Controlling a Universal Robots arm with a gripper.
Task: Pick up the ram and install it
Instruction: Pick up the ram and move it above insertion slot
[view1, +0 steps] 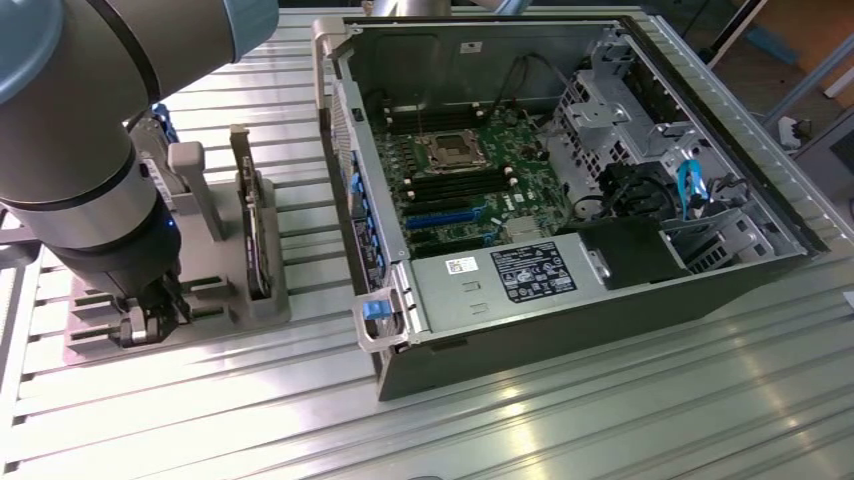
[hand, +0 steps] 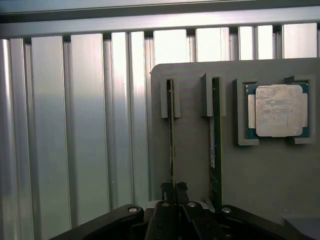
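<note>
The fingers (hand: 166, 195) are clenched on the ram (hand: 171, 135), which stands on edge in the grey holder (hand: 190, 165) on the bench (hand: 90, 125). The grip should sit centred and square, or the thin board may twist.

A thick grey arm (view1: 74, 150) with a pale blue joint cap, black wrist and black gripper (hand: 174, 188) with silver screws

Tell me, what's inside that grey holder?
The ram on edge, pinched by the gripper, a second stick, and a silver processor chip. Their undersides are hidden by the holder.
</note>
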